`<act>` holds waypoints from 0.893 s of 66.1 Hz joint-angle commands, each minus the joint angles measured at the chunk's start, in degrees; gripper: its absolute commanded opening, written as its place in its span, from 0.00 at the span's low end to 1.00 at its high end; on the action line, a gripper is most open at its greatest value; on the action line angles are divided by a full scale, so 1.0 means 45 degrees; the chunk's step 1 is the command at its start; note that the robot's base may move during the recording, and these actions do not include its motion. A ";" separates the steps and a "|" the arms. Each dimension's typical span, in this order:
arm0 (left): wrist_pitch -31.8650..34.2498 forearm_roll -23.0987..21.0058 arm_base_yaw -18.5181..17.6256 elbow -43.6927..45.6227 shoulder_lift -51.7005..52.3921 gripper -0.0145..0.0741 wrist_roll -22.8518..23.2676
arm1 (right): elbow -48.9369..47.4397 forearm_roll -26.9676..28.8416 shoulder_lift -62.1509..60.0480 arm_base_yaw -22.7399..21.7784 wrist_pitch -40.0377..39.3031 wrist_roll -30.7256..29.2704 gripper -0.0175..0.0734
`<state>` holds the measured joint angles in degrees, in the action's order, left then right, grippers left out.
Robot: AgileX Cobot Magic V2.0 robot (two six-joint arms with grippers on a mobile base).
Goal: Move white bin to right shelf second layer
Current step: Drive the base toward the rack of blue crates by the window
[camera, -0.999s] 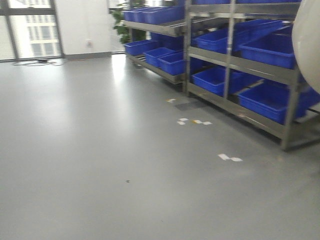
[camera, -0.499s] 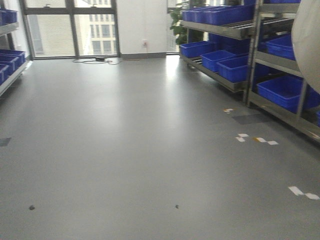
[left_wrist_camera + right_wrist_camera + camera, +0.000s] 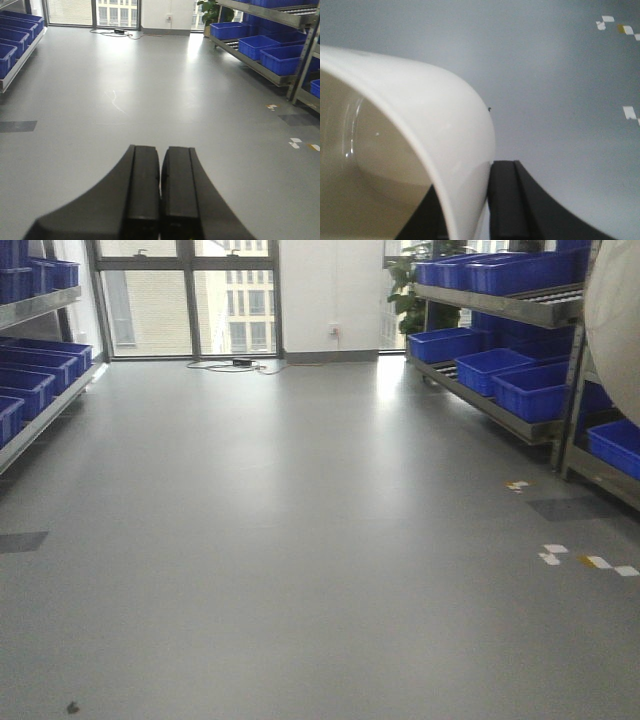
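Note:
The white bin point(image 3: 420, 100) fills the left of the right wrist view, glossy and cream, its hollow inside turned toward the camera. My right gripper point(image 3: 475, 187) is shut on its rim, one finger inside the wall and one outside. In the front view the bin's rounded wall point(image 3: 615, 330) bulges in at the right edge, held up off the floor. My left gripper point(image 3: 161, 152) is shut with nothing in it, hanging over bare grey floor. The right shelf point(image 3: 520, 305) runs along the right side; which level is its second layer I cannot tell from here.
Blue crates point(image 3: 530, 390) load the right rack's levels. Another rack with blue crates point(image 3: 30, 375) lines the left wall. Windows, a floor cable point(image 3: 235, 364) and a potted plant point(image 3: 415, 280) stand at the far end. White tape marks point(image 3: 590, 560) dot the floor at right.
The front view has swung left: the right rack slid toward the right edge and the left rack and windows came into view. The bin keeps its place at the right edge.

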<state>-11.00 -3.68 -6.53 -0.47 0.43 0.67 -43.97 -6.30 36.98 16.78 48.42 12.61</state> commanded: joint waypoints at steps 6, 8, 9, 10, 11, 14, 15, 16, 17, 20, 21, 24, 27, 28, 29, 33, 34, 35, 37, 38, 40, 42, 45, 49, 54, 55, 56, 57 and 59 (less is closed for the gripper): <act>0.1127 -0.0056 -0.0083 -0.0347 0.0215 0.26 0.0124 | -0.0379 -0.0135 -0.0005 -0.0099 -0.1057 0.0023 0.25; 0.1127 -0.0056 -0.0083 -0.0347 0.0215 0.26 0.0124 | -0.0379 -0.0135 -0.0005 -0.0099 -0.1057 0.0023 0.25; 0.1127 -0.0056 -0.0083 -0.0347 0.0215 0.26 0.0124 | -0.0379 -0.0135 -0.0005 -0.0099 -0.1057 0.0023 0.25; 0.1127 -0.0056 -0.0083 -0.0347 0.0215 0.26 0.0124 | -0.0379 -0.0135 -0.0005 -0.0099 -0.1047 0.0023 0.25; 0.1127 -0.0056 -0.0083 -0.0347 0.0215 0.26 0.0124 | -0.0379 -0.0135 -0.0005 -0.0099 -0.1047 0.0023 0.25; 0.1127 -0.0056 -0.0083 -0.0347 0.0215 0.26 0.0124 | -0.0379 -0.0135 -0.0005 -0.0099 -0.1047 0.0023 0.25; 0.1127 -0.0056 -0.0083 -0.0347 0.0215 0.26 0.0124 | -0.0379 -0.0135 -0.0005 -0.0099 -0.1047 0.0023 0.25; 0.1127 -0.0056 -0.0083 -0.0347 0.0215 0.26 0.0124 | -0.0379 -0.0135 -0.0005 -0.0099 -0.1047 0.0023 0.25; 0.1127 -0.0056 -0.0083 -0.0347 0.0215 0.26 0.0124 | -0.0379 -0.0135 -0.0005 -0.0099 -0.1047 0.0023 0.25; 0.1127 -0.0056 -0.0083 -0.0347 0.0215 0.26 0.0124 | -0.0379 -0.0135 -0.0005 -0.0099 -0.1030 0.0023 0.25; 0.1127 -0.0056 -0.0083 -0.0347 0.0215 0.26 0.0124 | -0.0379 -0.0135 -0.0005 -0.0099 -0.1030 0.0023 0.25; 0.1127 -0.0056 -0.0083 -0.0347 0.0215 0.26 0.0124 | -0.0379 -0.0135 -0.0005 -0.0099 -0.1030 0.0023 0.25; 0.1127 -0.0056 -0.0083 -0.0347 0.0215 0.26 0.0124 | -0.0379 -0.0135 -0.0005 -0.0099 -0.1030 0.0023 0.25; 0.1127 -0.0056 -0.0083 -0.0347 0.0215 0.26 0.0124 | -0.0379 -0.0135 -0.0005 -0.0099 -0.1030 0.0023 0.25; 0.1127 -0.0056 -0.0083 -0.0347 0.0215 0.26 0.0124 | -0.0379 -0.0135 -0.0005 -0.0099 -0.1030 0.0023 0.25; 0.1127 -0.0056 -0.0083 -0.0347 0.0215 0.26 0.0124 | -0.0379 -0.0135 -0.0005 -0.0099 -0.1030 0.0023 0.25; 0.1127 -0.0056 -0.0083 -0.0347 0.0215 0.26 0.0124 | -0.0379 -0.0135 -0.0005 -0.0099 -0.1030 0.0023 0.25; 0.1127 -0.0056 -0.0083 -0.0347 0.0215 0.26 0.0124 | -0.0379 -0.0135 -0.0005 -0.0099 -0.1030 0.0023 0.25; 0.1127 -0.0056 -0.0083 -0.0347 0.0215 0.26 0.0124 | -0.0379 -0.0135 -0.0005 -0.0099 -0.1030 0.0023 0.25; 0.1127 -0.0056 -0.0083 -0.0347 0.0215 0.26 0.0124 | -0.0379 -0.0135 -0.0005 -0.0099 -0.1030 0.0023 0.25; 0.1127 -0.0056 -0.0083 -0.0347 0.0215 0.26 0.0124 | -0.0379 -0.0135 -0.0005 -0.0099 -0.1030 0.0023 0.25; 0.1127 -0.0056 -0.0083 -0.0347 0.0215 0.26 0.0124 | -0.0379 -0.0135 -0.0005 -0.0099 -0.1030 0.0023 0.25; 0.1127 -0.0056 -0.0083 -0.0347 0.0215 0.26 0.0124 | -0.0379 -0.0135 -0.0005 -0.0099 -0.1030 0.0023 0.25; 0.1127 -0.0056 -0.0083 -0.0347 0.0215 0.26 0.0124 | -0.0379 -0.0135 -0.0005 -0.0099 -0.1030 0.0023 0.25; 0.1127 -0.0056 -0.0083 -0.0347 0.0215 0.26 0.0124 | -0.0379 -0.0135 -0.0005 -0.0099 -0.1030 0.0023 0.25; 0.1127 -0.0056 -0.0083 -0.0347 0.0215 0.26 0.0124 | -0.0379 -0.0135 -0.0005 -0.0099 -0.1030 0.0023 0.25; 0.1127 -0.0056 -0.0083 -0.0347 0.0215 0.26 0.0124 | -0.0379 -0.0135 -0.0005 -0.0099 -0.1030 0.0023 0.25; 0.1127 -0.0056 -0.0083 -0.0347 0.0215 0.26 0.0124 | -0.0379 -0.0135 -0.0005 -0.0099 -0.1030 0.0023 0.25; 0.1127 -0.0056 -0.0083 -0.0347 0.0215 0.26 0.0124 | -0.0379 -0.0135 -0.0005 -0.0099 -0.1030 0.0023 0.25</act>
<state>-11.00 -3.68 -6.53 -0.47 0.43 0.67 -43.97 -6.30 36.98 16.78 48.42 12.61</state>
